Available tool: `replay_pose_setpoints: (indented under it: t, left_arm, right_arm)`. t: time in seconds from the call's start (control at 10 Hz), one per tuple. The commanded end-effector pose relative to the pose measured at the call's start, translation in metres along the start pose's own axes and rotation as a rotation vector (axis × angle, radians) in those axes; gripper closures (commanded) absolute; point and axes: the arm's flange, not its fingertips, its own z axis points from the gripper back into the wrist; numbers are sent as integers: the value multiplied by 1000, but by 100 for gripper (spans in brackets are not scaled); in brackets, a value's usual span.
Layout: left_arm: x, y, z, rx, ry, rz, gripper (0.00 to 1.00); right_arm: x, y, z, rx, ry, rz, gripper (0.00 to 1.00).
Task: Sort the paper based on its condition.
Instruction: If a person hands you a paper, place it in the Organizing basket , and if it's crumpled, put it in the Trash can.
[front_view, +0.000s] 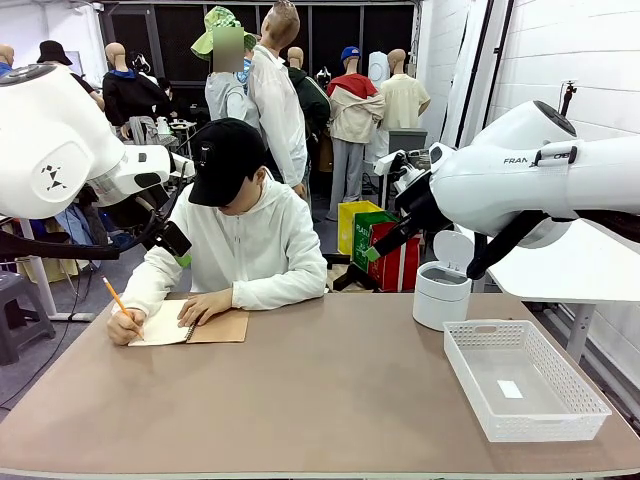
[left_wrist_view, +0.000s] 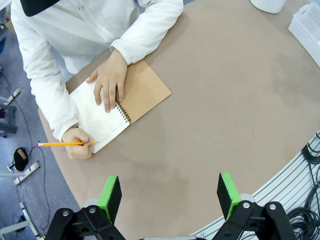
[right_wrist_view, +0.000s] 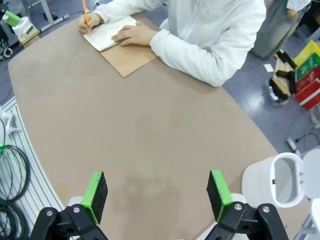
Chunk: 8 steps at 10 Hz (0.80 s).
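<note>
Above the desk (front_view: 330, 400), left end effector (left_wrist_view: 169, 180) and right end effector (right_wrist_view: 156, 176) hang wide open, empty; best wait clear until the person (front_view: 250, 240) finishes writing in the notebook (left_wrist_view: 147, 92).

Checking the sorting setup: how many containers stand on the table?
2: an open white bin on the table's right side, and a white perforated basket beside it, nearer the robot. None looks hidden.

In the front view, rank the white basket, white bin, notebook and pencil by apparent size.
1. white basket
2. white bin and notebook: too close to rank, since the notebook lies foreshortened
3. pencil
</note>
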Motion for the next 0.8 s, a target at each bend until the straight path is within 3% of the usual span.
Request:
replay_pose_setpoints:
  t: [0.0,0.7]
  left_arm:
    - [0,1,1,-1,-2,-2,0]
    - [0,1,1,-1,-2,-2,0]
  right_arm:
    - [0,-1,0,-12,4,-3,0]
    - [0,-1,0,-12,4,-3,0]
